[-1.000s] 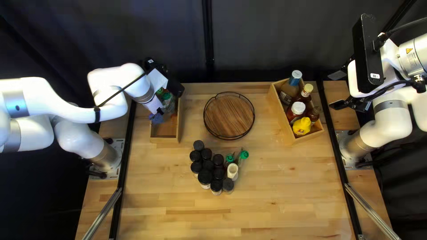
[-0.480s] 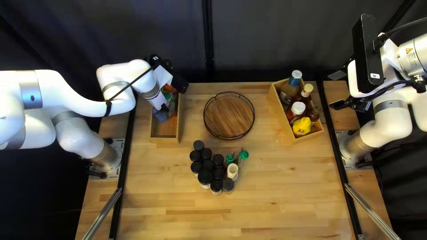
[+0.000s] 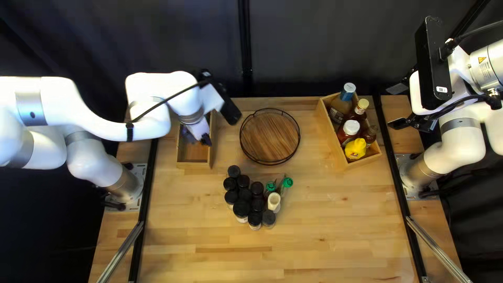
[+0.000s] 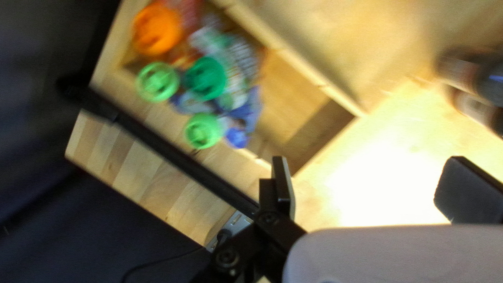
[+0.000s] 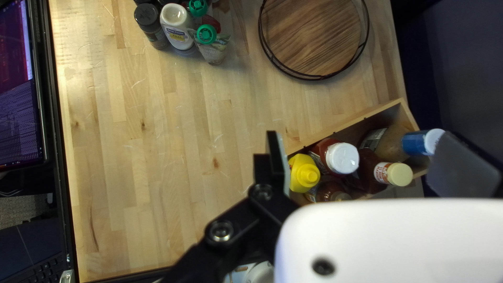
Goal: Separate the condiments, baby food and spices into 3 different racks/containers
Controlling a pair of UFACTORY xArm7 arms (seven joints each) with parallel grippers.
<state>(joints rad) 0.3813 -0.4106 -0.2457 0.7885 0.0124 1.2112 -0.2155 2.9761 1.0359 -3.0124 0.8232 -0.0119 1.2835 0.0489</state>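
Where the left hand (image 3: 206, 139) hangs: by the left box's rim (image 3: 194, 165), fingers spread.
Right hand (image 3: 398, 106): spread, beside the condiment box (image 3: 364, 163).
Spice jars (image 3: 241, 208): on worktop (image 3: 314, 246), open room toward its near edge.
Pouches (image 4: 243, 57): most in left box, two on worktop by the jars.

The table (image 3: 314, 251) carries two boxes (image 3: 194, 165), a tray (image 3: 270, 137), jars (image 3: 241, 208) and pouches (image 5: 212, 52).

boxes (image 3: 194, 165) 2 | tray (image 3: 270, 137) 1 | bottles (image 3: 356, 149) 5 | dark-lidded jars (image 3: 241, 208) 10 visible | white jar (image 5: 176, 26) 1 | pouches (image 5: 214, 50) 6+ | screen (image 5: 15, 84) 1
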